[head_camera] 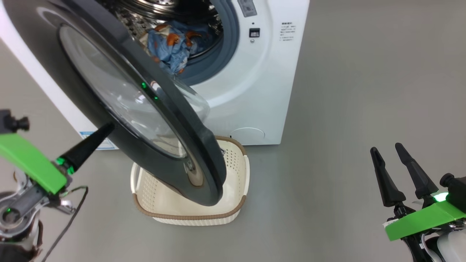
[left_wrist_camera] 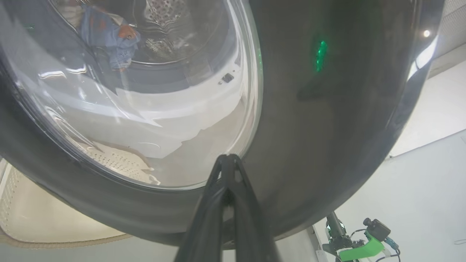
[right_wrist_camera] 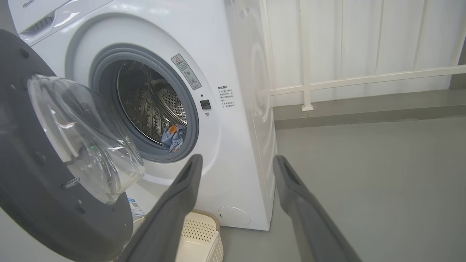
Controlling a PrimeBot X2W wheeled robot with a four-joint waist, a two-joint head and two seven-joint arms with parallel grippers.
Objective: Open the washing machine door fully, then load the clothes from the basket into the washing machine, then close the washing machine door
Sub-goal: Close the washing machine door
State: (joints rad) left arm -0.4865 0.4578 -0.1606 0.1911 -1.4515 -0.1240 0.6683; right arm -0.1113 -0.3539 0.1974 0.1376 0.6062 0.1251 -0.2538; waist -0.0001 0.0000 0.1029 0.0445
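Note:
The washing machine [head_camera: 251, 91] stands with its door [head_camera: 120, 65] swung partway out over the basket [head_camera: 189, 217]. Light-blue and orange clothes [head_camera: 174, 43] lie in the drum, also visible through the glass [left_wrist_camera: 109, 36] and from the right wrist [right_wrist_camera: 174, 136]. What shows of the cream basket holds nothing. My left gripper [head_camera: 108, 128] is shut, its tip [left_wrist_camera: 227, 158] against the door's outer face [left_wrist_camera: 327, 109] at the window's edge. My right gripper [head_camera: 387, 151] hangs open at the lower right, apart from the machine, and its fingers [right_wrist_camera: 193, 171] frame the white front [right_wrist_camera: 236, 54].
Grey floor [head_camera: 364, 91] stretches to the right of the machine. A white railing and wall [right_wrist_camera: 364, 76] run behind it on that side. A thin black cable [head_camera: 72, 211] dangles beside my left arm. The door's lower rim [head_camera: 207, 193] overhangs the basket.

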